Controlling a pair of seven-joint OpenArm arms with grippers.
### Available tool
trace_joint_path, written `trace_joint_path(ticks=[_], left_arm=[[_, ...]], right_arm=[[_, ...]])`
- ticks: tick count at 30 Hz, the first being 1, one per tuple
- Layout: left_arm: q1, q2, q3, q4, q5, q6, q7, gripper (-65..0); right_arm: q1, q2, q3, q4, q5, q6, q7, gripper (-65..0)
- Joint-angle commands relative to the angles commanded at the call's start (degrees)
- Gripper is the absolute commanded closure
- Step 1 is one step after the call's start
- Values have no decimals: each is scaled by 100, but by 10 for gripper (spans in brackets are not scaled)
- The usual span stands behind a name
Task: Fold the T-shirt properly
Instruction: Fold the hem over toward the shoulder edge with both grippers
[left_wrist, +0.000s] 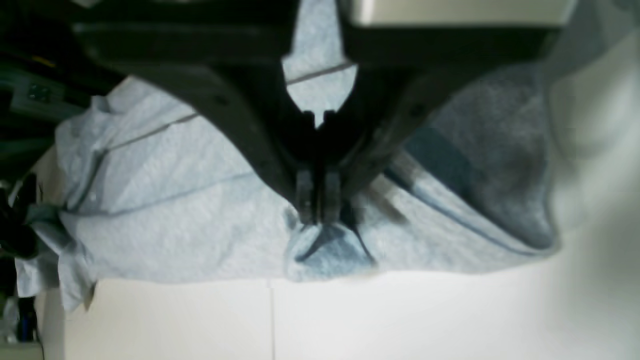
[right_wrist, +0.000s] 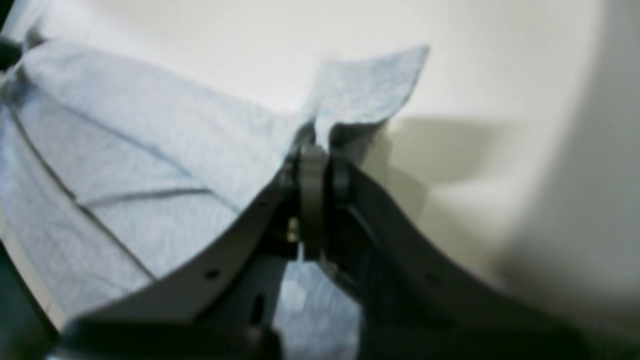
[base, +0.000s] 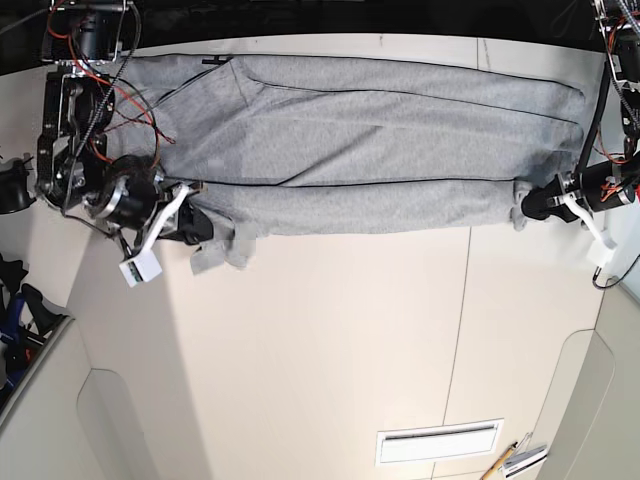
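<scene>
The T-shirt (base: 360, 150) lay stretched across the far side of the worktop (base: 330, 340), folded lengthwise into a long band. The left gripper (left_wrist: 317, 212) and right gripper (right_wrist: 315, 150) each pinched its near edge at opposite ends; by my judgement, crosswise folds remained.

1. Left gripper (left_wrist: 317, 210) has its jaws pinched tight together on a bunched bit of the T-shirt (base: 380, 150) (right side of the base view).
2. Right gripper (right_wrist: 320, 150) is clamped the same way on a raised corner of cloth.
3. Both arms sit low, well apart, reaching inward from opposite sides.
</scene>
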Motion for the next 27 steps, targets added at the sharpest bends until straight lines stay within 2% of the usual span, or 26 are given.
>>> trace_joint_path(ticks=[3, 10, 14, 18, 22, 24, 26, 27], left_arm=[[2, -74, 0, 0, -208, 0, 232, 0], [173, -448, 2, 0, -409, 0, 459, 0], [192, -549, 2, 0, -769, 0, 939, 0], [190, -546, 2, 0, -892, 0, 939, 0], [192, -549, 2, 0, -881, 0, 939, 0], [192, -551, 2, 0, -774, 0, 939, -102], [195, -549, 2, 0, -750, 0, 939, -139], [197, -551, 2, 0, -750, 0, 939, -139]], right_arm=[[-588, 2, 245, 575, 55, 0, -2, 0], [-1572, 2, 870, 1421, 758, 13, -280, 0], [-1860, 2, 909, 1488, 761, 50, -291, 0], [-2052, 2, 911, 1486, 730, 44, -369, 0], [-2264, 2, 916, 1486, 398, 39, -387, 0], [-2400, 2, 916, 1484, 289, 39, -385, 0], [-2487, 2, 916, 1478, 227, -2, -382, -3], [-2505, 2, 922, 1475, 225, -2, -385, -72]])
